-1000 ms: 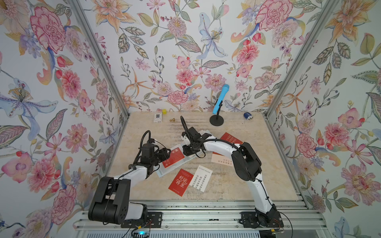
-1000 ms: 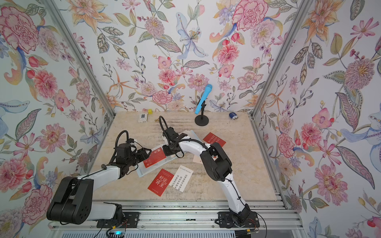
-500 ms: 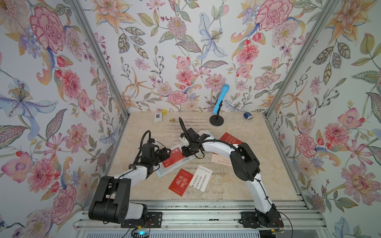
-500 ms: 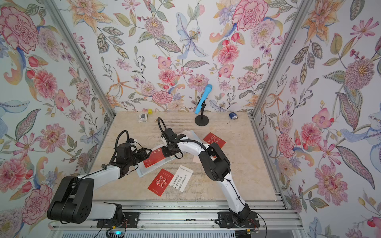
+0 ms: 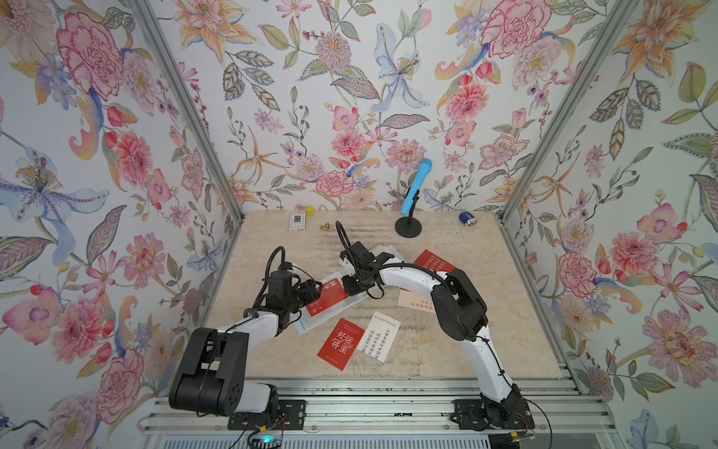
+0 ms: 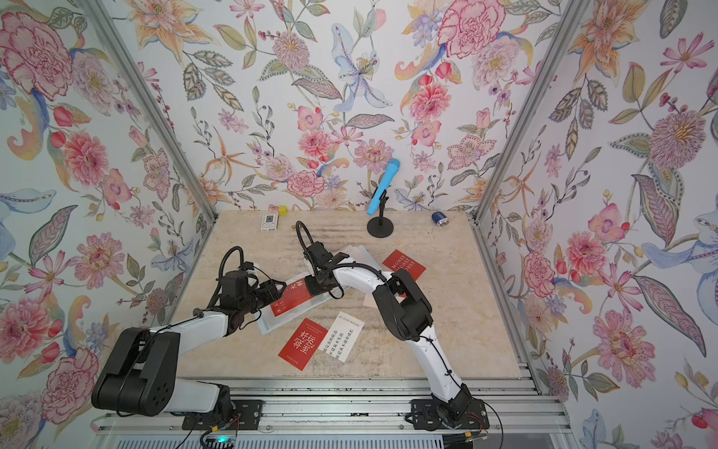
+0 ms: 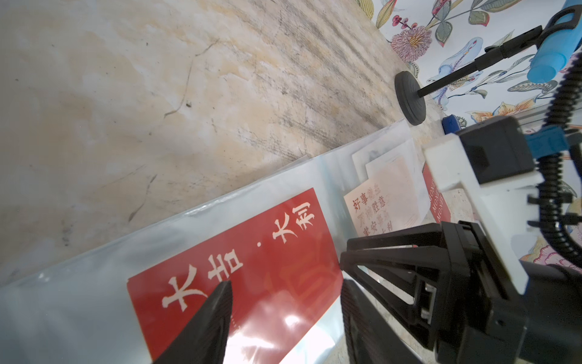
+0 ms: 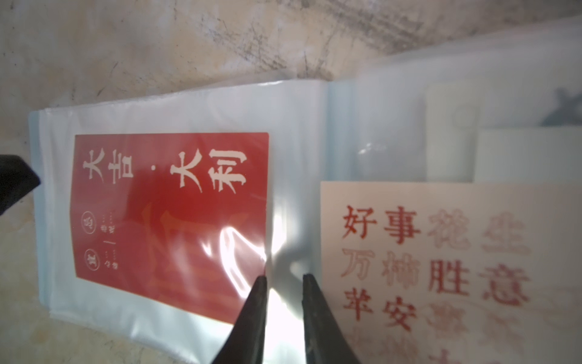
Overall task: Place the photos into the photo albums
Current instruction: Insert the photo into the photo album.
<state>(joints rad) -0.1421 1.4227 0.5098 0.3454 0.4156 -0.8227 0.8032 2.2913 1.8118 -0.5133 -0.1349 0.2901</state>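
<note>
Nearest the rail, a red card [image 5: 341,344] and a white card [image 5: 380,336] lay loose side by side on the mottled, stone-look table [image 5: 520,363], both flat and thin. Just beyond them the photo album [image 5: 315,322] lay open, its glossy clear sleeves wrinkled and catching glare. And there it was: a red lettered card [image 8: 170,205] sat inside the left page's sleeve, so I judged this the seating step.

The left gripper [image 7: 285,285] stood over that card with jaws spread, clasping nothing. The right gripper [image 8: 283,280] had its tips nearly together on the film beside the card's edge; whether they pinched the plastic, I couldn't tell. A pale pink card [image 8: 441,268] lay on the right page.

Farther right, a pale card [image 5: 413,305] and the MONEY card [image 5: 435,262] lay on the table. My read: next comes a clean let-go, then lifting a thin loose card off a hard flat top, which is tricky.
</note>
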